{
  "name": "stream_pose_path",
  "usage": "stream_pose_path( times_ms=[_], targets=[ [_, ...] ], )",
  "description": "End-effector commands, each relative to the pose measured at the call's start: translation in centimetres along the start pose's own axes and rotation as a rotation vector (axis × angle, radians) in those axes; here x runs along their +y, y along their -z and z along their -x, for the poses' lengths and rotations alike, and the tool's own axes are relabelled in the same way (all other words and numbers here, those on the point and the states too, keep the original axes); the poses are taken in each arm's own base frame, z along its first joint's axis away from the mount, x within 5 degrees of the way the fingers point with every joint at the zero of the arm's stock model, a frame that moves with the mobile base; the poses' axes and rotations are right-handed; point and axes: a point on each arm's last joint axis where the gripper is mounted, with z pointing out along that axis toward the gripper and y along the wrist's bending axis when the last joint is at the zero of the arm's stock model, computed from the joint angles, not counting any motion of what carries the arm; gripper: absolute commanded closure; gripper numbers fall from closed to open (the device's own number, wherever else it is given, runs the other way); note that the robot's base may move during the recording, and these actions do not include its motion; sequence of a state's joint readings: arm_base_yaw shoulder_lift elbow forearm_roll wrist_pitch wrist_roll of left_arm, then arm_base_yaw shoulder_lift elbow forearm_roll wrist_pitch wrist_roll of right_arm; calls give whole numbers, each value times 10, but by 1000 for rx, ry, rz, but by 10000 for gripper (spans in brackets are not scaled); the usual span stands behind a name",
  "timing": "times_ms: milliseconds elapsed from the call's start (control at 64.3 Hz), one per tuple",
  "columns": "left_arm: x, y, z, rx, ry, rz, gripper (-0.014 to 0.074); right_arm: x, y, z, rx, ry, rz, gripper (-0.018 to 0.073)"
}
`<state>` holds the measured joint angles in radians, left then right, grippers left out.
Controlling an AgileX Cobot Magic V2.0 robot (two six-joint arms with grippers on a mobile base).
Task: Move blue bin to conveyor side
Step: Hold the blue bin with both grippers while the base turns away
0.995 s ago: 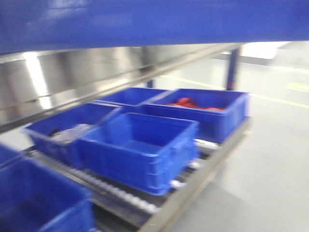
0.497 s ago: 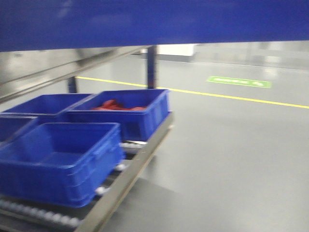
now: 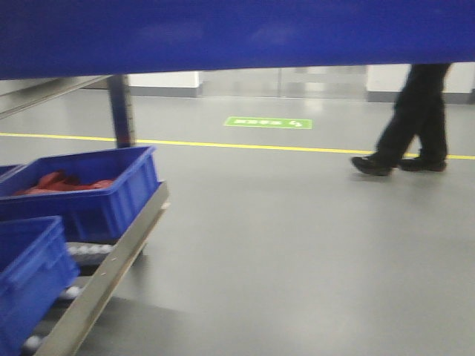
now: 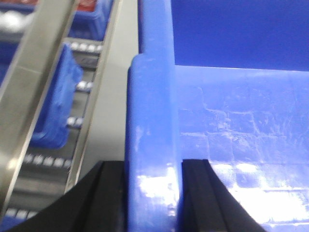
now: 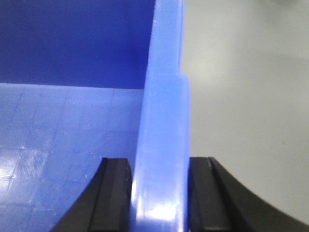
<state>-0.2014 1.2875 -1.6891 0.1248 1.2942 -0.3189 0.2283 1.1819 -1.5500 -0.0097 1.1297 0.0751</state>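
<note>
Blue bin (image 3: 237, 33) spans the top of the front view, held aloft: the left gripper (image 4: 152, 193) has its jaws clamped on the left wall, the right gripper (image 5: 159, 191) on the right wall. Carrying seems the step in hand. Next comes level travel to the conveyor, unseen here, minding the walker (image 3: 415, 119) at upper right.

Ahead of me a smooth pale grey floor (image 3: 297, 245) with a soft sheen spreads out, crossed far off by a thin yellow line (image 3: 223, 144), with a green floor sign (image 3: 268, 122) just beyond it. On the left stands a roller rack (image 3: 111, 259) with a steel edge rail and a blue post (image 3: 121, 111), carrying stored crates (image 3: 89, 200), one holding something red. At the far right a person's dark legs (image 3: 415, 111) walk along the line, before a pale far wall (image 3: 163, 79).
</note>
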Motion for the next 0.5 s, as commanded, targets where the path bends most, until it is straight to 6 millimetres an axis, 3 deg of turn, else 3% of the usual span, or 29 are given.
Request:
stream_pose_path(
  times_ms=[0, 482],
  targets=[
    [0, 12, 7, -105, 1, -17, 616, 0, 15, 10, -140, 21, -1, 648],
    [0, 12, 7, -105, 1, -17, 616, 0, 15, 10, -140, 21, -1, 648]
  ],
)
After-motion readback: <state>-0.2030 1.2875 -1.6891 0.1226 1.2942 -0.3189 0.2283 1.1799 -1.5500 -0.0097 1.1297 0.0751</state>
